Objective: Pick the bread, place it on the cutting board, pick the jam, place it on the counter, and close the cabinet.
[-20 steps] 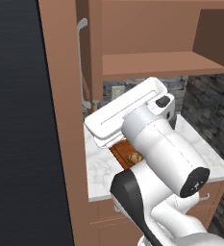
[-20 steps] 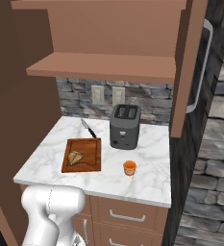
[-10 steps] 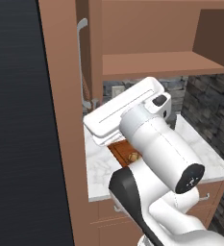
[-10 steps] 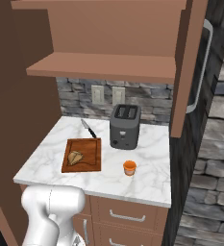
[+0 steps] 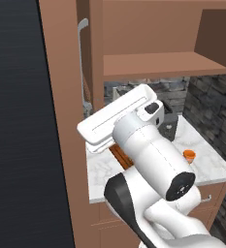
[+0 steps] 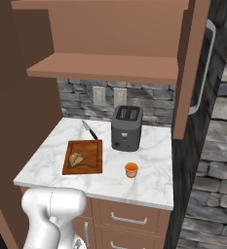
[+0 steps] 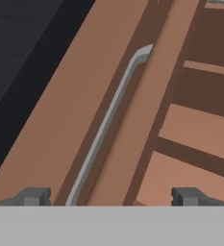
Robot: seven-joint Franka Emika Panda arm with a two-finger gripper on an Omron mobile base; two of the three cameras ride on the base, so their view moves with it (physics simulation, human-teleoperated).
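Diagonally, cabinet [image 7: 84, 110] handle [image 7: 108, 120] between tool [image 7: 111, 197] tips

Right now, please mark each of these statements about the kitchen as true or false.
1. The bread lies on the cutting board. True.
2. The jam stands on the shelf. False: it stands on the counter.
3. The cabinet doors are shut. False: both stand open.
4. The pincer is open, facing a door handle. True.
5. A knife lies on the board. False: it lies on the marble behind it.
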